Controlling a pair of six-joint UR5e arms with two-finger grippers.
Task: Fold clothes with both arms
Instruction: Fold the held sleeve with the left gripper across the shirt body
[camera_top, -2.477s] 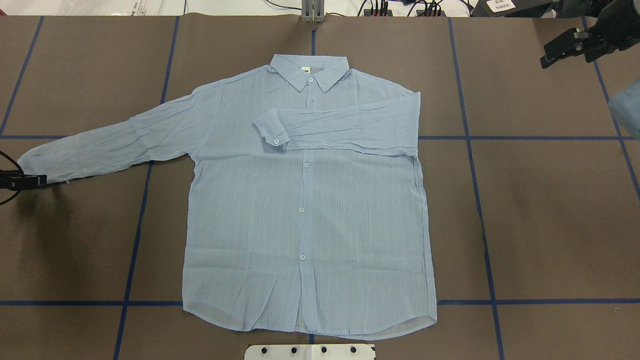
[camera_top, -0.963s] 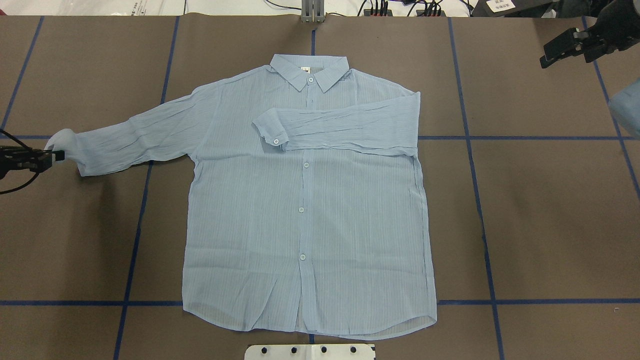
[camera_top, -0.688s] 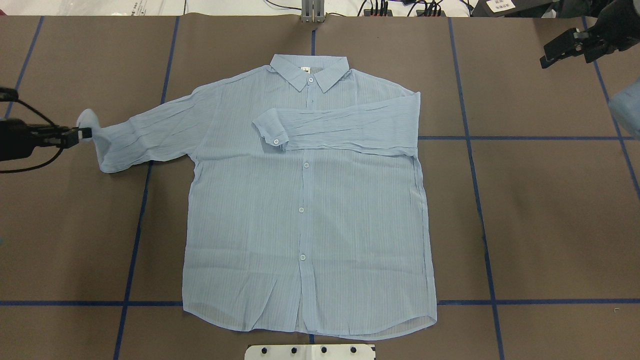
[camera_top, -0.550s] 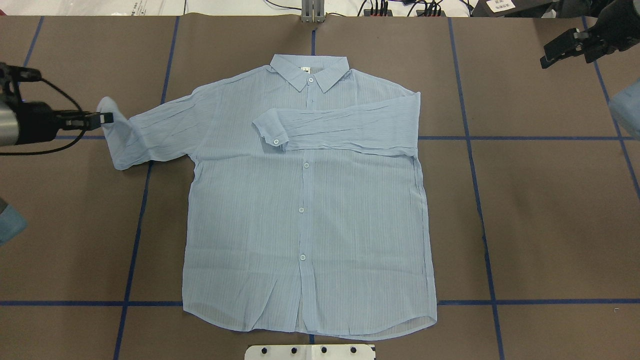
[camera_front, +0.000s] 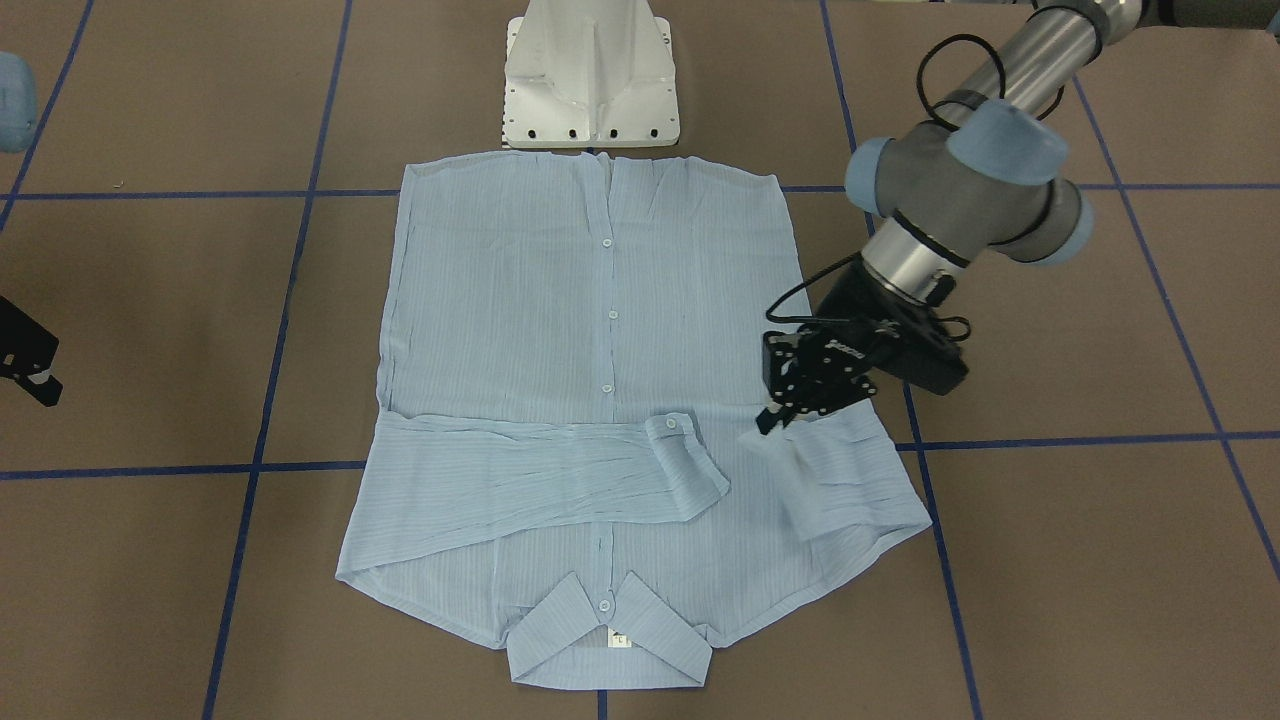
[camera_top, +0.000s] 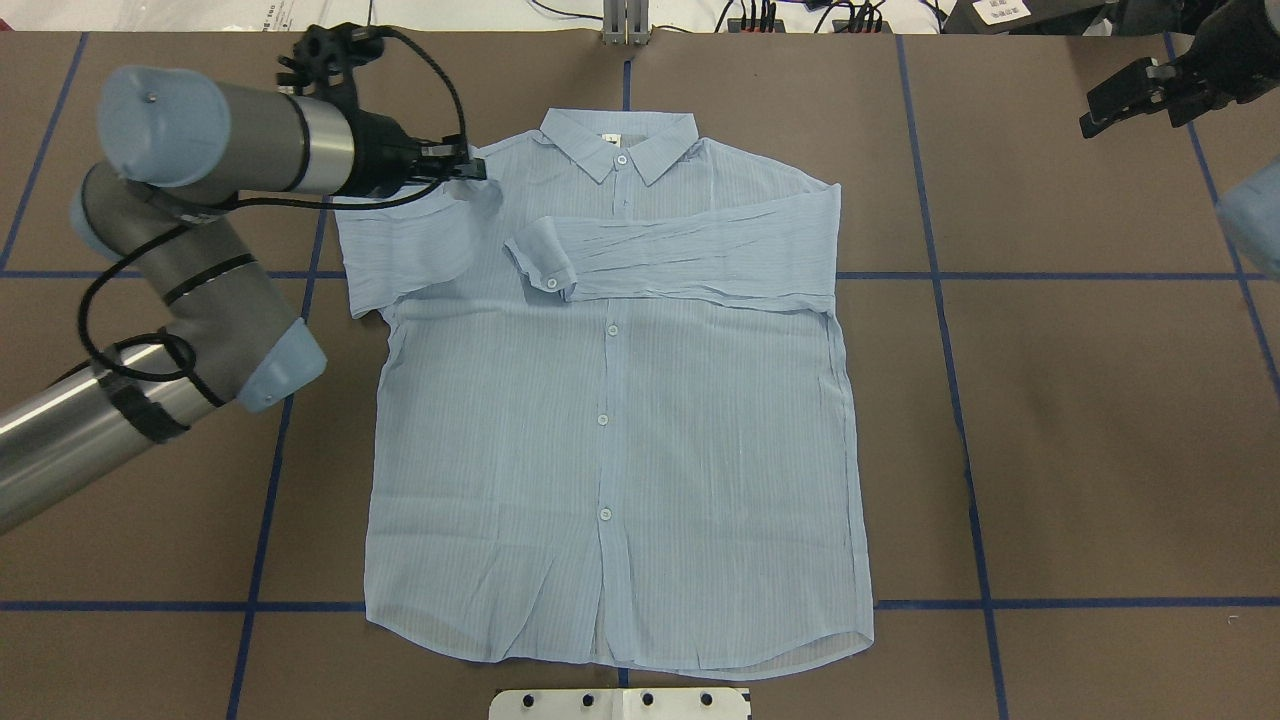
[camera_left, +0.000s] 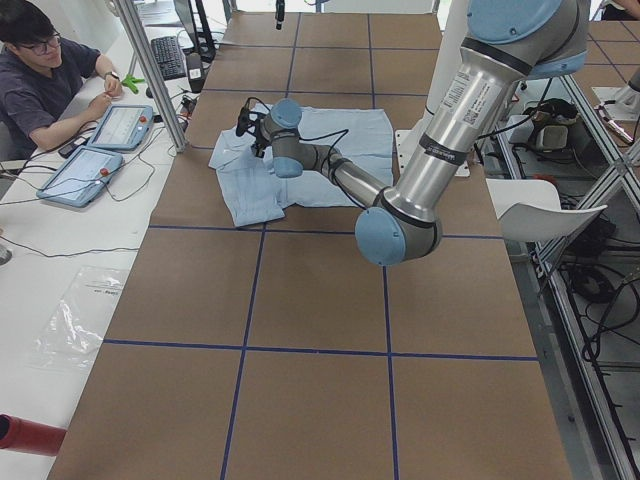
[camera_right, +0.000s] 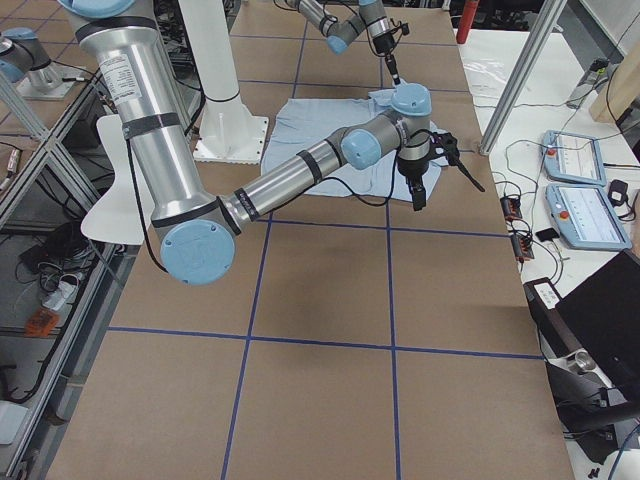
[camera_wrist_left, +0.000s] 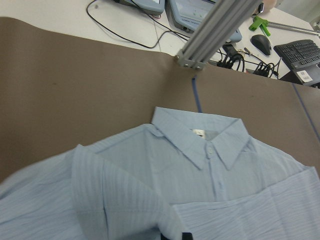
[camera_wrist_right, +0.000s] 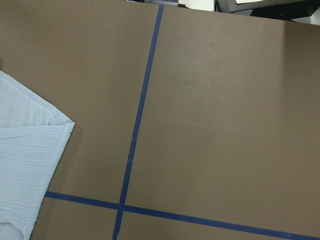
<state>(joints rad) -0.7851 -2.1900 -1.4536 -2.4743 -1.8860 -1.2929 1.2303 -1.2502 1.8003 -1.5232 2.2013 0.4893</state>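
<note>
Since a couple of seconds back the left hand (camera_top: 478, 168) has swept in from the left edge of the brown paper-covered bench (camera_top: 1100, 450), carrying the left sleeve (camera_top: 410, 245) of the light blue, finely striped, thin-fabric button-up shirt (camera_top: 610, 450) with it; that sleeve, then stretched flat out to the left, now lies doubled back on itself up to the shoulder.

The black two-fingered hand is pinched shut on the cuff end (camera_front: 775, 450), well above the cloth just left of the collar (camera_top: 618, 140); the shirt lies flat and buttoned at the middle of the bench, collar far, hem near the robot's base, its right sleeve (camera_top: 690, 250) already laid across the chest; the right hand (camera_top: 1100, 110) hangs well apart over bare bench at the far right corner, and whether it is open or closed I cannot tell.

To my eye the risks are these: the fabric is thin and slack, so a release short of the button line could let the cuff flop back into a crumpled heap on the shoulder; carried too low, the hand could catch the right sleeve's cuff (camera_top: 545, 262), which sits just beside it, and pull that fold askew; a drag without lift might tug the whole left shoulder inward. The held cuff hangs right under the fingertips; the rest of the sleeve trails down and to the left of the hand.
</note>
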